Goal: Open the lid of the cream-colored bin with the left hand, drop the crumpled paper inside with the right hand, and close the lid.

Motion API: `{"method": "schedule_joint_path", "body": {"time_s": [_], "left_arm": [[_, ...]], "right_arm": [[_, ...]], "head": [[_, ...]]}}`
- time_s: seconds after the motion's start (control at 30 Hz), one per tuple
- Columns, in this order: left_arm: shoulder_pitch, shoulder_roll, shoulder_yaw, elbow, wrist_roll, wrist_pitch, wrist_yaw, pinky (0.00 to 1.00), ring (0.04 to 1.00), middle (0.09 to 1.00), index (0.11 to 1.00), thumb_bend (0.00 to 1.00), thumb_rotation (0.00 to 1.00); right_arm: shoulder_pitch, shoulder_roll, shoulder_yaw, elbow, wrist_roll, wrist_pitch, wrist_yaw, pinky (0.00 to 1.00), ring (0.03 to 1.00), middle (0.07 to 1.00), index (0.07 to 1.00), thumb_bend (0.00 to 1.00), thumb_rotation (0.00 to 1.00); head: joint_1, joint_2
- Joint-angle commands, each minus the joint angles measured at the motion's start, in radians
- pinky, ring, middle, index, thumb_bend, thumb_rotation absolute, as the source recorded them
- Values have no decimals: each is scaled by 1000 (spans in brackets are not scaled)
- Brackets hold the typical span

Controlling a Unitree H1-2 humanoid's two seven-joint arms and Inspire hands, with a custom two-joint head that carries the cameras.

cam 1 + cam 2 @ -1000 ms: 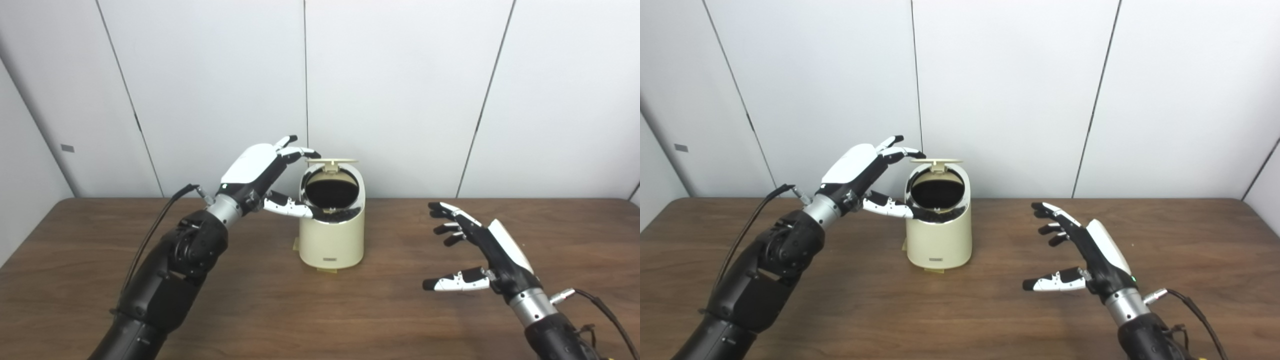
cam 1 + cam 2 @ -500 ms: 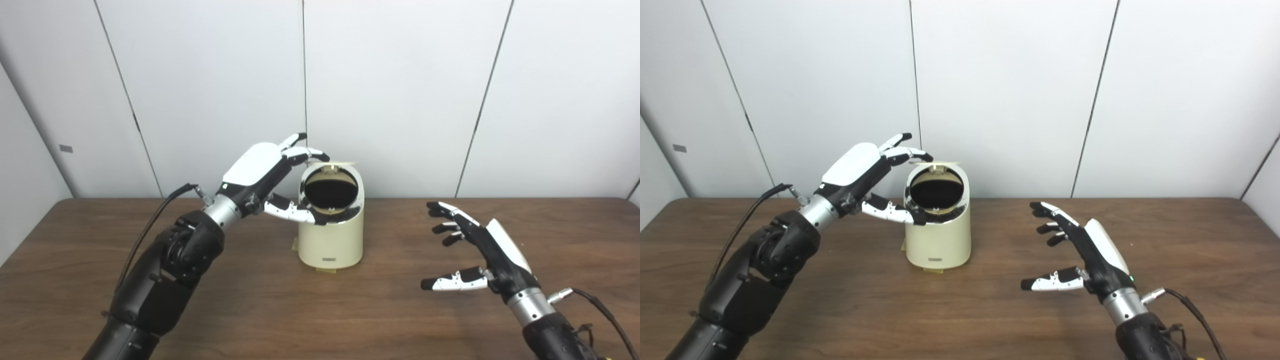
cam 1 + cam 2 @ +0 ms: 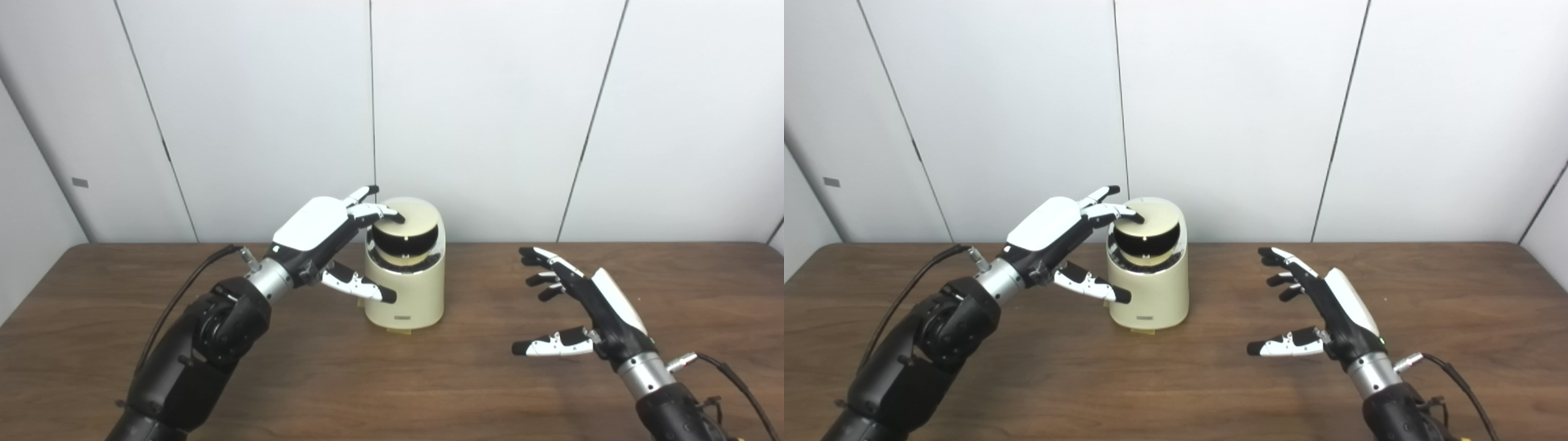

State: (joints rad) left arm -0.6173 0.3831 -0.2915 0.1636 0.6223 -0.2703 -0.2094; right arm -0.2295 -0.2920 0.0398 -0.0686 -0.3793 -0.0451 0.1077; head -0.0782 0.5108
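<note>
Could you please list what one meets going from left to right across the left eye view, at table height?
Left robot hand, white-backed with black fingers → cream-coloured cylindrical plastic bin, its round lid partly lowered → right robot hand, open above the brown wooden table.

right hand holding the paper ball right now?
No. The right hand hangs over the table with its fingers spread and nothing between them; no crumpled paper is visible in either view.

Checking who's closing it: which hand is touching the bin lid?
The left hand: its fingertips rest on the lid. The right hand hangs open, apart from the bin.
</note>
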Motion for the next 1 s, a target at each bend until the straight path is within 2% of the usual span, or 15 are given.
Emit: {"method": "schedule_joint_path", "body": {"time_s": [0.0,0.37,0.63,0.97], "left_arm": [[-35,18,3,-37,12,-23,13,885,1000,847,845,934,468],[-27,21,-7,-34,65,-58,22,860,1000,835,839,930,458],[-19,19,-12,-36,74,-80,27,901,1000,837,842,935,471],[-10,20,-12,-40,83,-84,19,899,995,833,838,944,445]], "right_arm": [[-37,-13,-11,-26,6,-31,-23,605,726,837,848,853,83],[-39,-8,-5,-32,6,-22,-17,601,720,832,845,851,56],[-37,-8,-1,-38,-1,-12,-15,606,724,831,847,852,64],[-24,-7,-2,-45,2,-9,-15,605,723,841,849,845,82]], "head": [[-1,3],[-2,9],[-7,16],[-12,23]]}}
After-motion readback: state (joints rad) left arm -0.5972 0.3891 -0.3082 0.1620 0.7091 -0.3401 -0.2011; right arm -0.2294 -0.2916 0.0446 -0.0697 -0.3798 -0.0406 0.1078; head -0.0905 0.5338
